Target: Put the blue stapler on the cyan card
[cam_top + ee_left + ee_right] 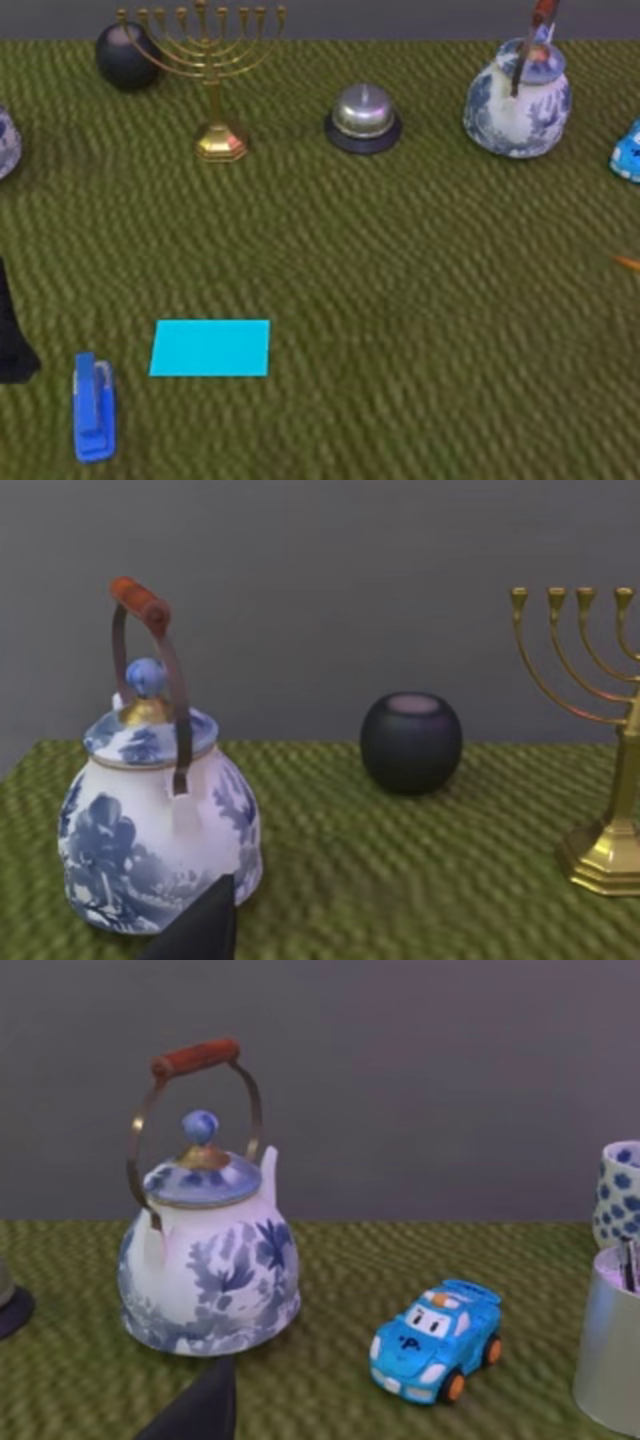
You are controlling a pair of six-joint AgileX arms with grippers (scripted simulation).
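Observation:
The blue stapler point(94, 408) lies near the front left corner of the table in the top view, its length running front to back. The cyan card point(210, 348) lies flat just right of it and slightly farther back, a small gap between them. My left arm point(12, 345) shows as a dark shape at the left edge, just left of the stapler and behind it, holding nothing. Only a dark tip of my left gripper point(200, 930) shows in the left wrist view, and of my right gripper point(200, 1405) in the right wrist view. Neither wrist view shows the stapler or the card.
Along the back stand a dark sphere point(125, 55), a gold menorah point(212, 80), a silver desk bell point(363, 118) and a blue-and-white teapot point(517, 95). A light-blue toy car point(628, 152) sits at the right edge, a second teapot point(150, 820) at the far left.

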